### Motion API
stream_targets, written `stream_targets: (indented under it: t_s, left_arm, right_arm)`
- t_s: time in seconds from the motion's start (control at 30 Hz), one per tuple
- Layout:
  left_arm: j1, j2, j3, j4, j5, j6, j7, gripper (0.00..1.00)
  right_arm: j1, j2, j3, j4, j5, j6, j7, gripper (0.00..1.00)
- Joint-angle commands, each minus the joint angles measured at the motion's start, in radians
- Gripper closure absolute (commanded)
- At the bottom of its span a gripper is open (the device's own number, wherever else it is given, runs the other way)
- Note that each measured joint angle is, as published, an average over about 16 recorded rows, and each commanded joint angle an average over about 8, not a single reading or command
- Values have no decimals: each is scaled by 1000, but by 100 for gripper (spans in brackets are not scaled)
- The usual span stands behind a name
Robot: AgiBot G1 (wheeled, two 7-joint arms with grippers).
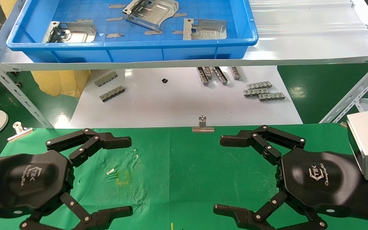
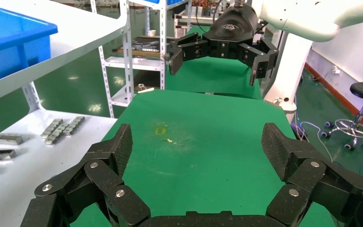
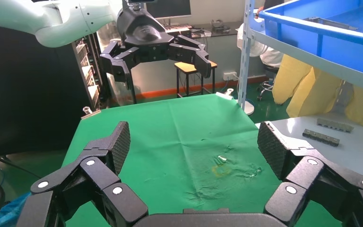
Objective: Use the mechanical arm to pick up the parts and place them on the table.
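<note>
You are looking down at two black linkage claws hovering well above the green cloth table [image 1: 184, 166], facing each other across a bare stretch with a small yellow mark [image 1: 121, 180] nearer the left one. The left gripper [image 1: 125, 175] is holding its fingers spread wide with nothing between them, and the right gripper [image 1: 222, 174] is doing the same. The stamped sheet-metal parts are sitting well ahead of and above both claws, in a blue plastic tray [image 1: 133, 48] on a raised white shelf: one plate [image 1: 70, 32] is lying ahead of the left claw, one plate [image 1: 150, 11] is tilting up farther back between the claws, and one plate [image 1: 204, 29] is lying ahead of the right claw. Between claws and tray, on a lower white board [image 1: 184, 99], small grey toothed strips [image 1: 264, 91] are resting, and a silver binder clip [image 1: 203, 124] is pinning the cloth edge. The plates are looking thin, stiff, light and slick, probably with sharp edges, so you are likely best pinching a bent flange or raised rim rather than the flat face.
</note>
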Motion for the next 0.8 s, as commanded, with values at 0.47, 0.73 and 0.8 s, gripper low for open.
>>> stream_targets:
  t_s: [0.47,0.73,0.8]
  left_arm:
    - [0,0,0,0,0,0,0,0]
    - [0,0,0,0,0,0,0,0]
    - [0,0,0,0,0,0,0,0]
  right_arm:
    - [0,0,0,0,0,0,0,0]
    - [0,0,0,0,0,0,0,0]
    - [0,0,0,0,0,0,0,0]
